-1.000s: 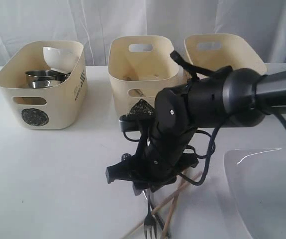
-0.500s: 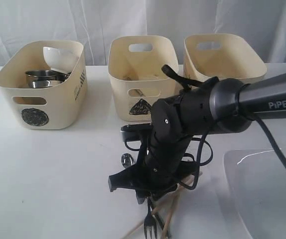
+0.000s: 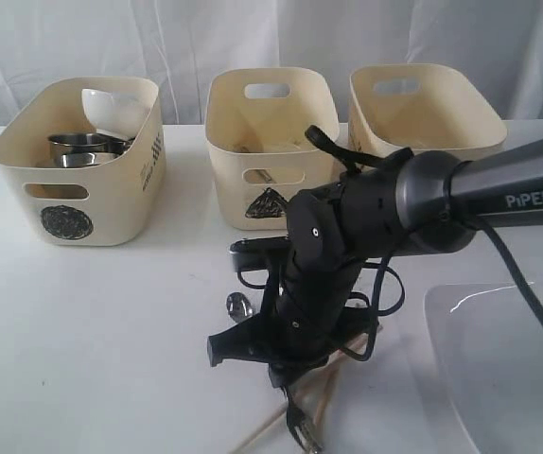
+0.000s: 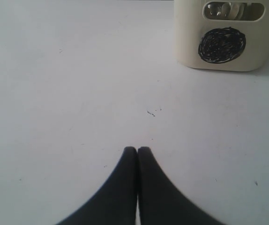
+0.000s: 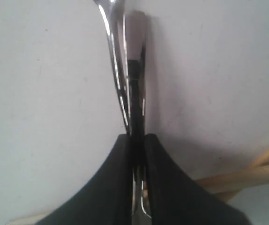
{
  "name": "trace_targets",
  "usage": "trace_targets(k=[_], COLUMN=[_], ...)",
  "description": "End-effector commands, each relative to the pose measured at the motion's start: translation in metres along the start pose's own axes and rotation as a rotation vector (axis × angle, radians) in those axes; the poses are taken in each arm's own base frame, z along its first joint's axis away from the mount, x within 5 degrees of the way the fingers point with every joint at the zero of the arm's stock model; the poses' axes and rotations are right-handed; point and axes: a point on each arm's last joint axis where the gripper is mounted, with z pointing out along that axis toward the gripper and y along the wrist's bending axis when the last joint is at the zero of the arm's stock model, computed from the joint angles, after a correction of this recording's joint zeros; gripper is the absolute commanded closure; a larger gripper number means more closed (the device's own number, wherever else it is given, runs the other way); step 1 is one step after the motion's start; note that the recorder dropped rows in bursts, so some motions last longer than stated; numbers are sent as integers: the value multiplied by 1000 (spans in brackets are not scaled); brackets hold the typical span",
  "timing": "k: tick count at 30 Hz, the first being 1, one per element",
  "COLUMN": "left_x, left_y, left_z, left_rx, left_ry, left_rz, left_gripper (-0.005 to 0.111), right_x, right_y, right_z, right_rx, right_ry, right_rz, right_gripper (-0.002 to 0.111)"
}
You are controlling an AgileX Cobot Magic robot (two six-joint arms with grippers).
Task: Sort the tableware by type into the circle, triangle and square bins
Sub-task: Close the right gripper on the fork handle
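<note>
My right gripper point(image 3: 289, 367) points down at the table's front and is shut on a thin steel cutlery handle point(image 5: 133, 84); its fingertips point(image 5: 120, 145) pinch it from both sides. Which piece it is I cannot tell. A spoon bowl point(image 3: 238, 305) shows just left of the arm, and a fork end point(image 3: 302, 430) pokes out below it. Wooden chopsticks point(image 3: 324, 402) lie crossed under the gripper point(image 5: 135, 137). The white square plate point(image 3: 508, 359) lies at the front right. My left gripper point(image 4: 137, 149) is shut and empty above bare table, facing the circle bin point(image 4: 186, 42).
Three cream bins stand in a row at the back. The circle bin point(image 3: 111, 208) holds steel mugs point(image 3: 82, 147) and a white bowl point(image 3: 111, 109). The triangle bin point(image 3: 229, 180) is in the middle, the third bin point(image 3: 423, 128) on the right. The right arm's cable loops near the plate.
The right arm has come down over the cutlery and its jaws have closed on the steel handle. The fork end has shifted slightly. The left gripper has stayed shut.
</note>
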Motion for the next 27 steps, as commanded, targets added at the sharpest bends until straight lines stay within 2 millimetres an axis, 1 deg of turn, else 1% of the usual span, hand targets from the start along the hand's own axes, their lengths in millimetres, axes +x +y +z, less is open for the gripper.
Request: trace_targets(k=[1,5,11,17,20,23,26,27], left_x=[1,1,1,1,1,1,1,1], left_y=[-1,-1,-1,-1,-1,-1,-1,-1], left_z=[0,0,0,0,0,0,0,0], left_rx=[8,8,8,8,8,8,8,8], left_ry=[-5,-5,-5,-5,-5,-5,-5,-5], left_rz=[-8,-8,-8,-8,-8,-8,-8,-8], left_gripper=[107,107,107,107,107,107,107,107], right_x=[0,-2,-7,-8,-10,-16,-24,-27], right_y=[0,2,7,10,12,17,23,24], right_z=[-1,-11,-36,-49,-63,-84,-109,-120], right_rx=[4,-11,-41,-59,-78,-119,-172,-194], right_ry=[-9,-41,-113,-155,-204,-315,-462,-537], right_rz=[-5,-8,-20,-25,-38,-45,-50,-52], right_gripper=[108,108,108,108,108,108,108,108])
